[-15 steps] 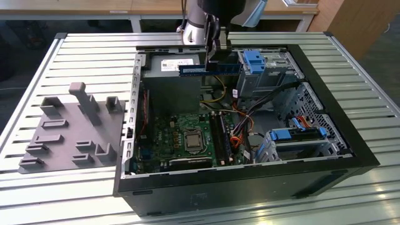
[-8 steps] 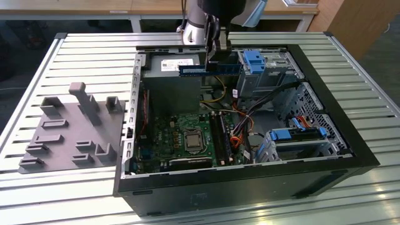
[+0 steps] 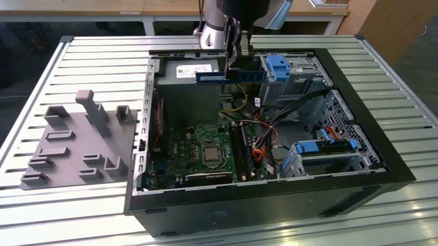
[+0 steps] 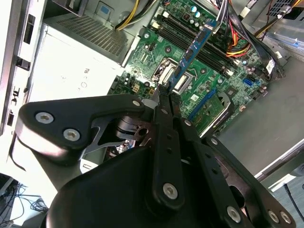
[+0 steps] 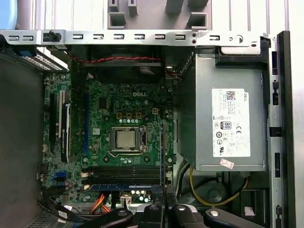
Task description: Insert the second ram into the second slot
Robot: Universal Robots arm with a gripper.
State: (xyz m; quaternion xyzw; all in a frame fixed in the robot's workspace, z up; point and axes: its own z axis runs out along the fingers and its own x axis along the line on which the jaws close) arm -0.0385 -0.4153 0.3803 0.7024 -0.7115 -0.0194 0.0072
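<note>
In the exterior view my gripper point(image 3: 237, 65) hangs over the back of the open computer case point(image 3: 356, 128), shut on the second ram point(image 3: 213, 77), a long blue stick held level above the motherboard. The stick point(image 4: 194, 47) in the second wrist view runs out from my fingertips over the motherboard. It shows edge-on as a thin blue line point(image 5: 162, 149) above my gripper point(image 5: 165, 202) in the first wrist view. The long black memory slots point(image 5: 126, 172) lie beside the processor socket point(image 5: 126, 140), apart from the stick. I cannot tell which one is the second slot.
A grey power supply point(image 5: 228, 123) fills the case's corner near the stick. Blue drive cages point(image 3: 277, 66) and loose cables point(image 3: 263, 136) crowd the exterior view's right side. A grey holder with upright pegs point(image 3: 82, 138) lies on the slatted table at that view's left.
</note>
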